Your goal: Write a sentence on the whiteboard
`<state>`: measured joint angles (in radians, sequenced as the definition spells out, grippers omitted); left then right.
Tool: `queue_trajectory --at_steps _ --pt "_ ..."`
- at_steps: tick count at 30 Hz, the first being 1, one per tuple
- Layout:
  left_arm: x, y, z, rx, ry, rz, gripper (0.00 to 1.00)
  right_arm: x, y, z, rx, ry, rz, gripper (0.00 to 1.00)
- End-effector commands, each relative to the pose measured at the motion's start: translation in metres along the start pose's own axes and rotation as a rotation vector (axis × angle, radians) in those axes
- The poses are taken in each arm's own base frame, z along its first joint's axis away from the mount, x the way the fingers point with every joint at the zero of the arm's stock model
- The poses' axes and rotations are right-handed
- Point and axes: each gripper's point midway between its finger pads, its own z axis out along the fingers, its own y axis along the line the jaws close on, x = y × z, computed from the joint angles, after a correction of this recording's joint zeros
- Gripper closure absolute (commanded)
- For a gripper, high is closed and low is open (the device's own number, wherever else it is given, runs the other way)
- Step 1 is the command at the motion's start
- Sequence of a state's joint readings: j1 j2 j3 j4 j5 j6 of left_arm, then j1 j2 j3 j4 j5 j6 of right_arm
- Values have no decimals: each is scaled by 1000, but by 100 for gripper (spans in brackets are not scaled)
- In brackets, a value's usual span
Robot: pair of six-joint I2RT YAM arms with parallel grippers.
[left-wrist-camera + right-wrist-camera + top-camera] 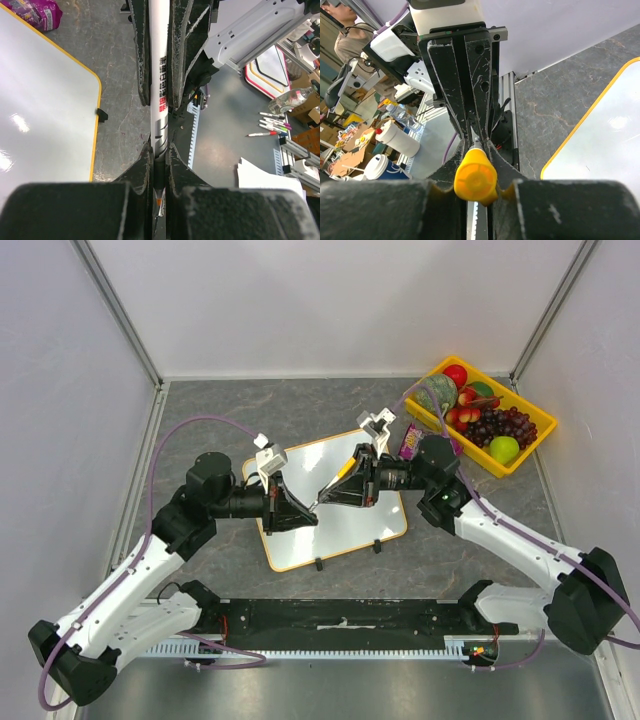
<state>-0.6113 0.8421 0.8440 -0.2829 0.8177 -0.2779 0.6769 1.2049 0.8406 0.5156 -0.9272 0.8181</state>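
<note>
Left gripper (159,155): mine, pressed tight on the white marker (159,75).
Right gripper (476,165): mine, pinching the yellow cap (476,176), tip-to-tip with the left.
Whiteboard (350,530): beneath both grippers.

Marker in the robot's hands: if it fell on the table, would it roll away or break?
The marker would likely roll, because its white barrel looks round and smooth. It probably would not bend or break easily, since it looks like straight, hard plastic. Being slim, it is likely light.
</note>
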Motion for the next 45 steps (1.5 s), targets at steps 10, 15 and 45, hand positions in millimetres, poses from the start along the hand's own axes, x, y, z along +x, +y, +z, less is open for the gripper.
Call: queue_trajectory --at_steps 10,15,45 --pt "-10 36 -10 -254 -94 -20 10 1 -21 -26 257 -37 -141 100" --pt "0 86 -27 -533 -127 -144 8 4 -49 -51 469 -74 -185 100" --pt "55 184 -75 -588 -458 -421 15 0 -76 -54 552 -152 -135 100"
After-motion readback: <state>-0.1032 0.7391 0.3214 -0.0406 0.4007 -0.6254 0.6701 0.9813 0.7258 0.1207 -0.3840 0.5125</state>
